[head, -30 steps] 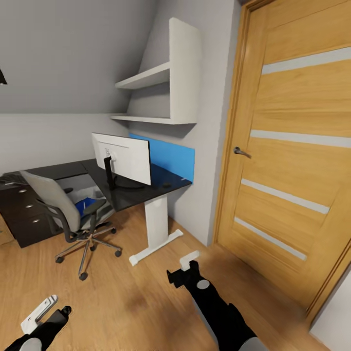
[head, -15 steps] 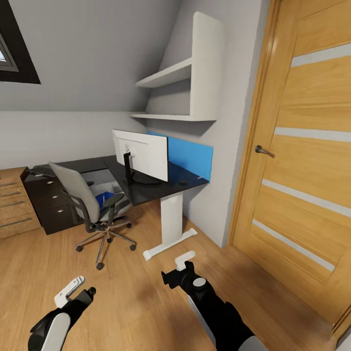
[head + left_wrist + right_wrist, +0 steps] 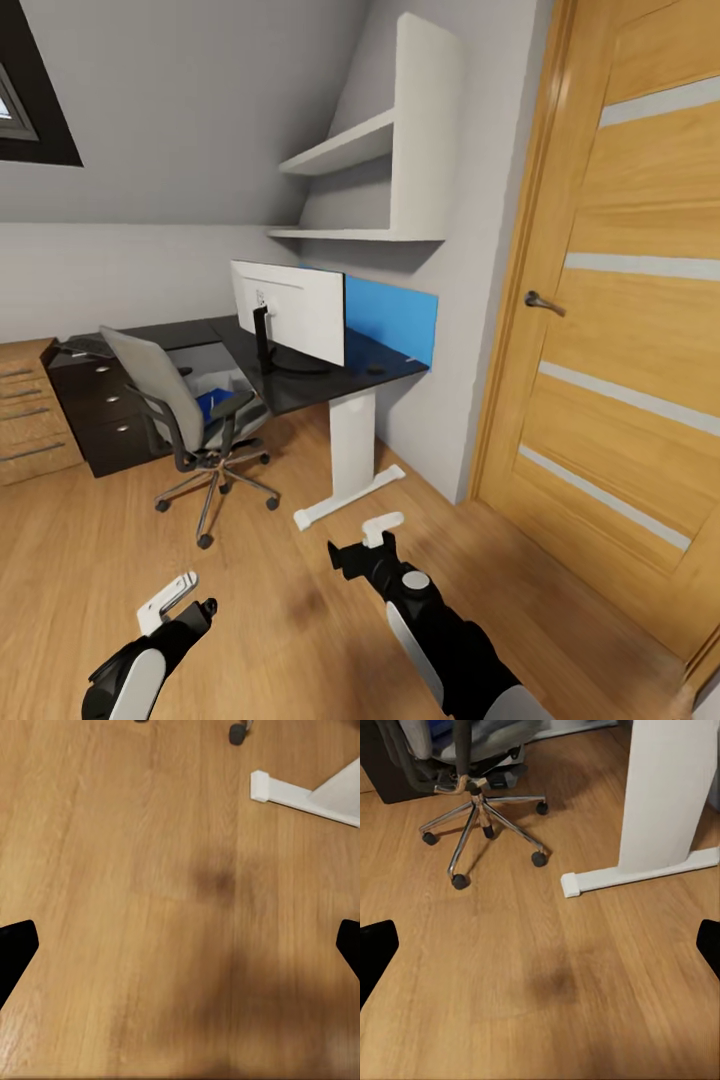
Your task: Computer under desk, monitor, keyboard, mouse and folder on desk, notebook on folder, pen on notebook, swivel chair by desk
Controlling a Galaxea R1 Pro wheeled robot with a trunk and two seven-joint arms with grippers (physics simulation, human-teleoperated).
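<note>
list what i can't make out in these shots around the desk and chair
- Folder: head view, a blue patch on the chair seat, mostly hidden by its backrest and armrest.
- Small dark item on the desk: head view, too small to identify.
- Chair top: right wrist view, cut off by the edge.

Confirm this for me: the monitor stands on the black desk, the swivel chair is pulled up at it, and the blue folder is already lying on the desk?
Not quite. In the head view the blue folder is on the seat of the swivel chair, not on the desk. The monitor does stand on the desk, with the chair beside it.
</note>
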